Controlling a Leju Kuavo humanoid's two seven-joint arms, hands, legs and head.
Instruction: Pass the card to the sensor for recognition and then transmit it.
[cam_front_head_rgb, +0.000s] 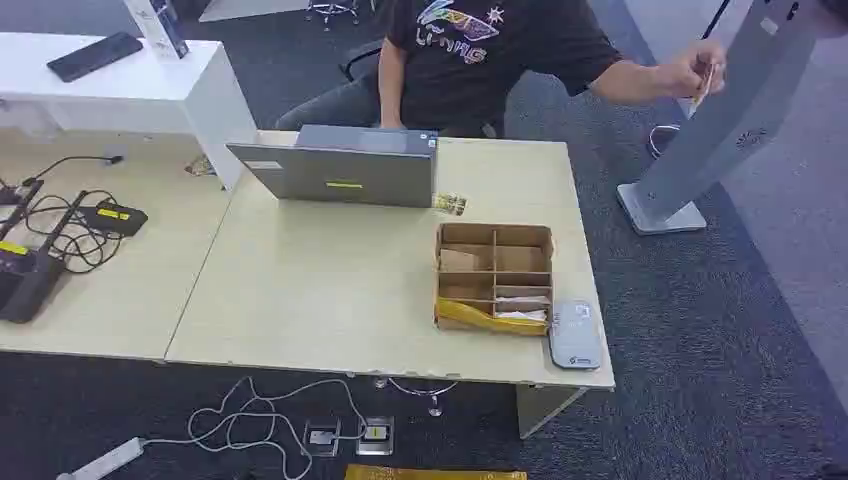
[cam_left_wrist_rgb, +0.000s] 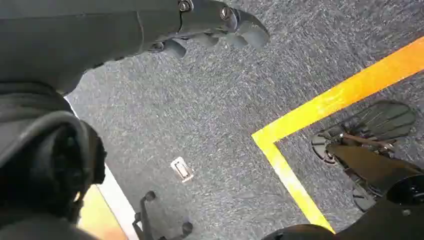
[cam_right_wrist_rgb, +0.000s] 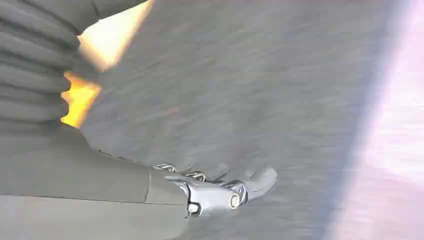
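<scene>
Card (cam_front_head_rgb: 704, 86) is far from both robot hands, held by a person's hand (cam_front_head_rgb: 690, 70) at the grey stand (cam_front_head_rgb: 715, 130). Left hand (cam_left_wrist_rgb: 220, 30) and right hand (cam_right_wrist_rgb: 220, 192) hang over carpet, holding nothing, fingers loosely apart. I judge the robot's part is not started.

The head view is evenly lit and fairly bright, with soft, diffuse light and only faint shadows under the bench (cam_front_head_rgb: 330, 300) edge. The pale bench top reads clearly without glare, and the white cabinet (cam_front_head_rgb: 150, 85) at the upper left is close to washed out. Detail is slightly soft overall. The left wrist view is sharp on the carpet (cam_left_wrist_rgb: 210, 115), while the near dark cover at its edge is out of focus. The right wrist view is heavily smeared by motion blur, with an overexposed pinkish-white band (cam_right_wrist_rgb: 390, 120) along one side.
</scene>
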